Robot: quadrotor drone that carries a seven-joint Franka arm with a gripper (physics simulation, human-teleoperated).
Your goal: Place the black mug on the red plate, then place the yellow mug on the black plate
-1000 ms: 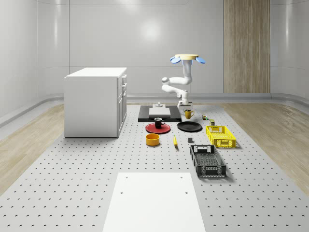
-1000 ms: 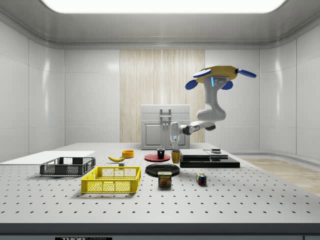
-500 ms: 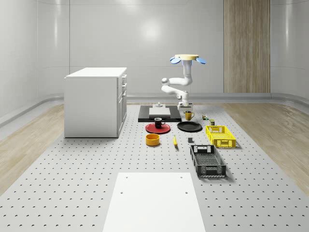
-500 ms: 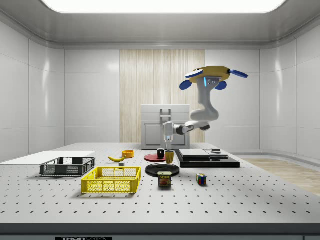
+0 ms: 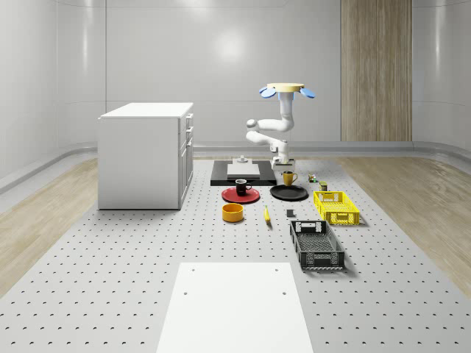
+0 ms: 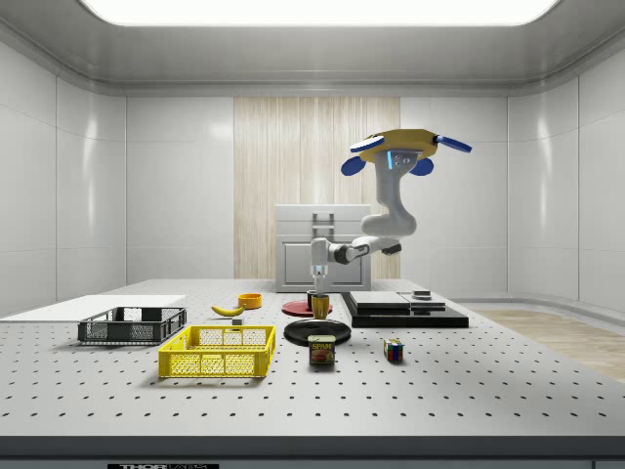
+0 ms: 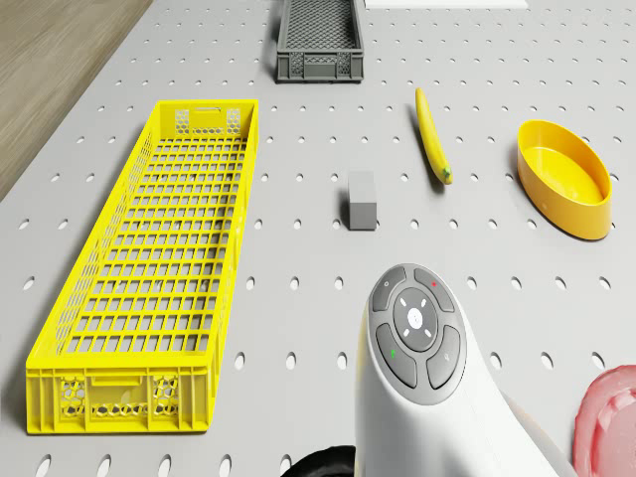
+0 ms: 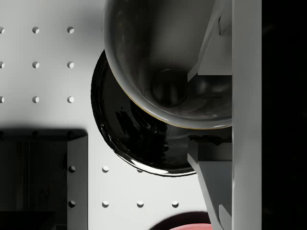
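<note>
I see the counter point(image 5: 110, 279) spread wide under the drone point(image 6: 402, 149), which hovers above its far part, near the black slab. The black plate point(image 8: 124, 134) lies directly beneath the fingers point(image 8: 218, 57). The red plate point(image 5: 240, 195) sits just beside that, carrying the black mug point(image 5: 241, 187). The fingers are clamped on the rim of the yellow mug point(image 6: 320, 305), holding it just above the black plate.
</note>
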